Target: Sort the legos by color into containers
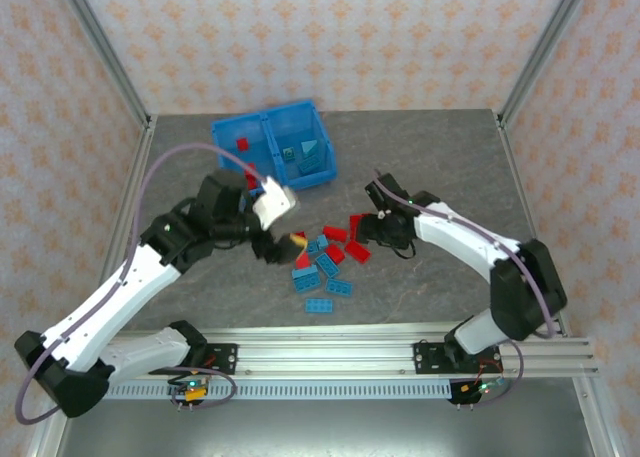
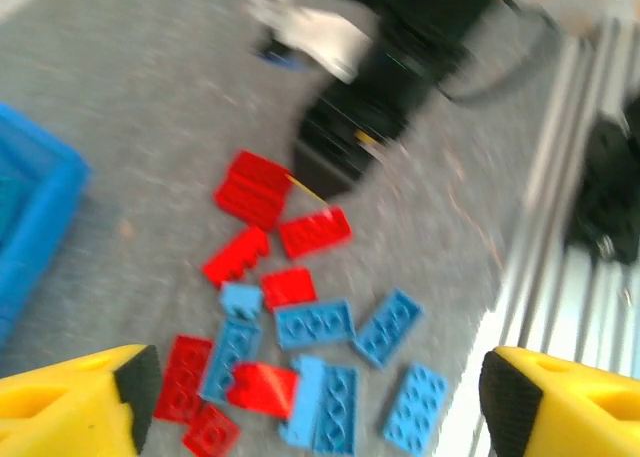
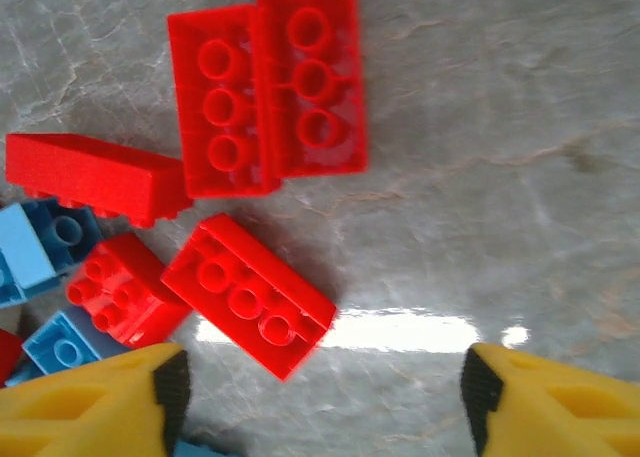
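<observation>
Red and light blue legos (image 1: pixel 325 260) lie in a loose pile on the grey table, between my two grippers. The blue bin (image 1: pixel 263 114) stands at the back left; red pieces lie in its left compartment and blue ones (image 1: pixel 306 158) in its right. My left gripper (image 1: pixel 287 241) hangs open over the pile's left edge. In the left wrist view, which is blurred, the left gripper (image 2: pixel 318 387) has blue bricks (image 2: pixel 315 324) and red bricks (image 2: pixel 252 189) on the table below it. My right gripper (image 3: pixel 325 389) is open low over the table, with a red brick (image 3: pixel 248 295) lying near its left finger.
The right arm's dark wrist (image 2: pixel 380 107) looms just beyond the pile in the left wrist view. The bin's wall (image 2: pixel 35 222) shows at that view's left. An aluminium rail (image 1: pixel 400 349) runs along the near edge. Papered walls and frame posts enclose the table.
</observation>
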Robot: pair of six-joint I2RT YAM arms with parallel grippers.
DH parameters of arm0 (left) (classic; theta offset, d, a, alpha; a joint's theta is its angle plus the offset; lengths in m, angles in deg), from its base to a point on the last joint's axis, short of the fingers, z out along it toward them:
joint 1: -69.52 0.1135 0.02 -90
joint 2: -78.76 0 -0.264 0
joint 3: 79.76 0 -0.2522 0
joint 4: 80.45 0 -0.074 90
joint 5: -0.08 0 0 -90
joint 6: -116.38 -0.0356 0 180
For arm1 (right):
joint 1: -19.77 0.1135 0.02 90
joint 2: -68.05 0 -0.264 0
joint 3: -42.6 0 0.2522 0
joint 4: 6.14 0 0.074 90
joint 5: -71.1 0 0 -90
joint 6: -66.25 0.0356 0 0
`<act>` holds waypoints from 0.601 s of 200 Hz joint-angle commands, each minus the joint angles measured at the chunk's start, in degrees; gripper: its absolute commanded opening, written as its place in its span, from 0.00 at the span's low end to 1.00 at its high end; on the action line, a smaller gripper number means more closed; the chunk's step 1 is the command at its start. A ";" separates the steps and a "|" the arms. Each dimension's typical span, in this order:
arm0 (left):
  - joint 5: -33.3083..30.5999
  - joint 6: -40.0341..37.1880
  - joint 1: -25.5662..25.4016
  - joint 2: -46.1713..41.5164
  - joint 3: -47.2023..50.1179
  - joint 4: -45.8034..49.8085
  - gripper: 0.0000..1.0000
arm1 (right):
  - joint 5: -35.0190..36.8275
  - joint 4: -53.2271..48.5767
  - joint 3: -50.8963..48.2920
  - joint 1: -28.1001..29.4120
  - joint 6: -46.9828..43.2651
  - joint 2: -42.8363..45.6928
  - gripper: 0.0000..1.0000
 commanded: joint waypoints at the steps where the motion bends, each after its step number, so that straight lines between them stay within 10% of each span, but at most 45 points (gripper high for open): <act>1: 2.62 -10.48 -1.28 -5.17 4.76 4.00 0.89 | -2.47 3.52 4.69 0.44 -1.87 -3.31 0.65; 120: -1.76 -5.15 -1.64 -13.07 14.40 -0.23 0.94 | 4.19 -13.30 26.40 6.89 -26.56 -25.43 0.55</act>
